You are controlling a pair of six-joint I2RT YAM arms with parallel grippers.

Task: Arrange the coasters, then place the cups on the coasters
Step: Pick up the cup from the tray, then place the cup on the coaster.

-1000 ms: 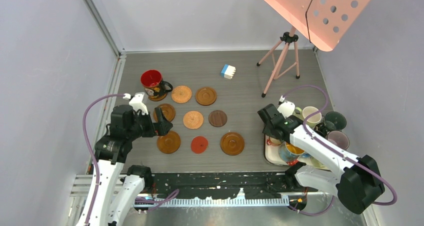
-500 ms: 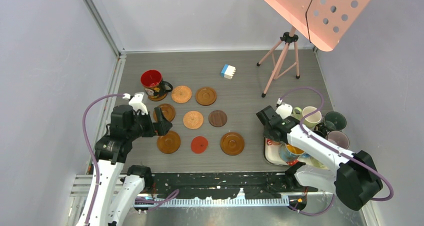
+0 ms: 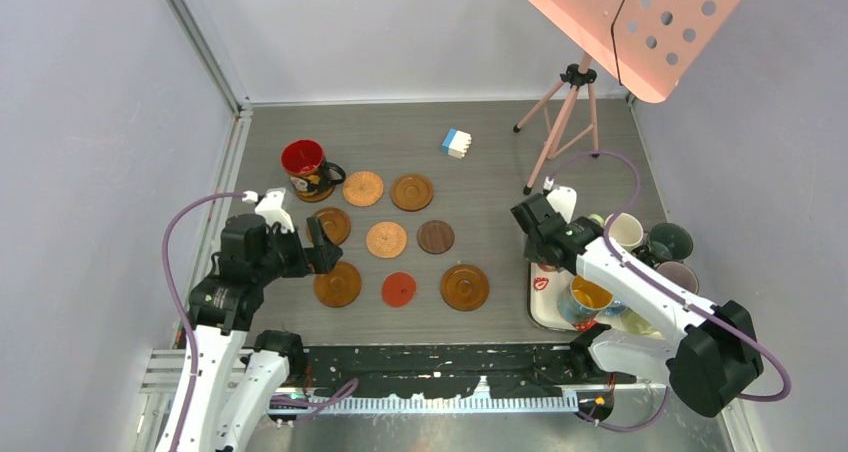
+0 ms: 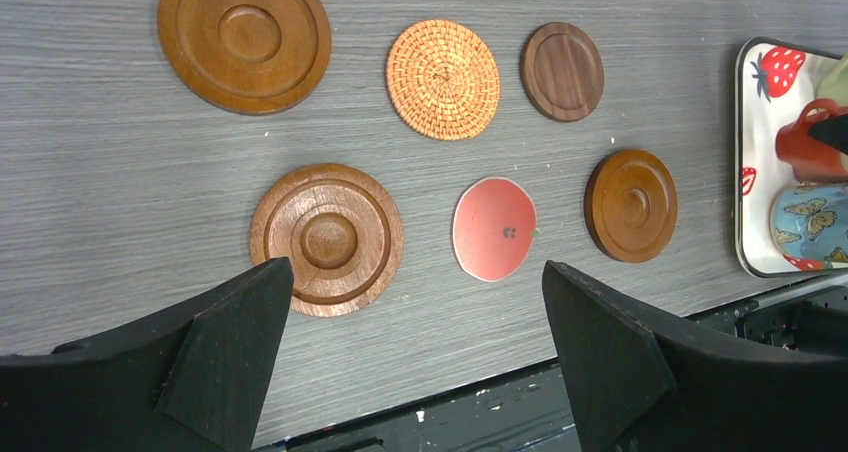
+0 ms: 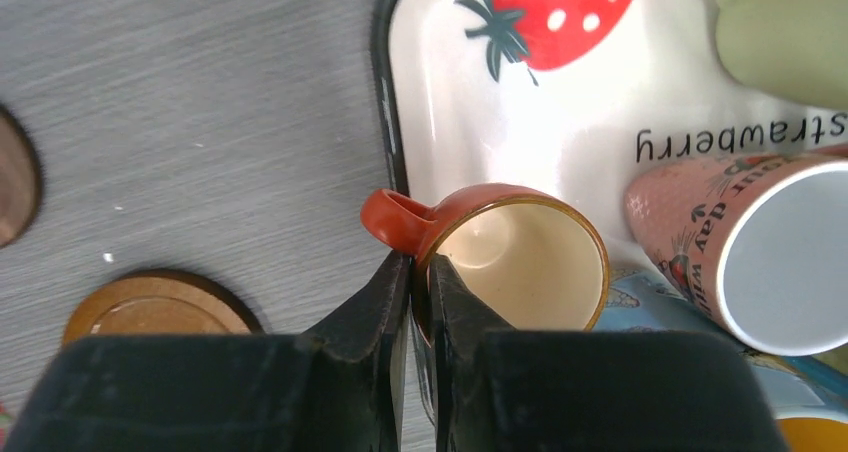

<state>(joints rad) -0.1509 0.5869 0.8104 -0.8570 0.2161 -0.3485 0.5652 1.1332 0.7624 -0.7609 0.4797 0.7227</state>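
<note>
Right wrist, right gripper [image 5: 418,264] clamped on orange cup [image 5: 522,264] — pink mug [image 5: 715,227] beside, left gripper [image 4: 415,277] apart.

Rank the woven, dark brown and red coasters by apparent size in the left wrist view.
Largest: woven coaster. Then red coaster and dark brown coaster: these look about alike, so unranked.
</note>
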